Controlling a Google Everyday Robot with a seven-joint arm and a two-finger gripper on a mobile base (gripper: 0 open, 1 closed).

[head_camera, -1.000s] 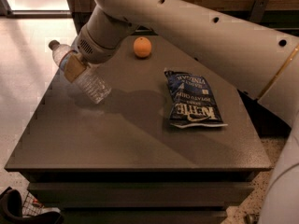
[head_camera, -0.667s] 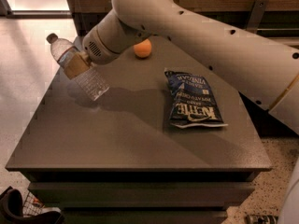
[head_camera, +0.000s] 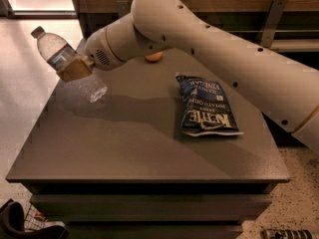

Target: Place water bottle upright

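The water bottle (head_camera: 56, 49) is clear, ribbed plastic with a dark cap and a label band near its shoulder. It is tilted, cap up and to the left, over the far left part of the dark table (head_camera: 124, 143). Its base end (head_camera: 94, 89) hangs just above the tabletop. My gripper (head_camera: 75, 68) is shut on the bottle's middle, its tan pads clamped across the body. The white arm reaches in from the right.
A blue Kettle chip bag (head_camera: 203, 106) lies flat right of centre. An orange (head_camera: 153, 57) sits at the far edge, partly behind my arm. The table's left edge is close below the bottle. Floor lies to the left.
The gripper and bottle have risen and moved left. The bottle stands steeper now, cap higher. The arm has swung further across the table.
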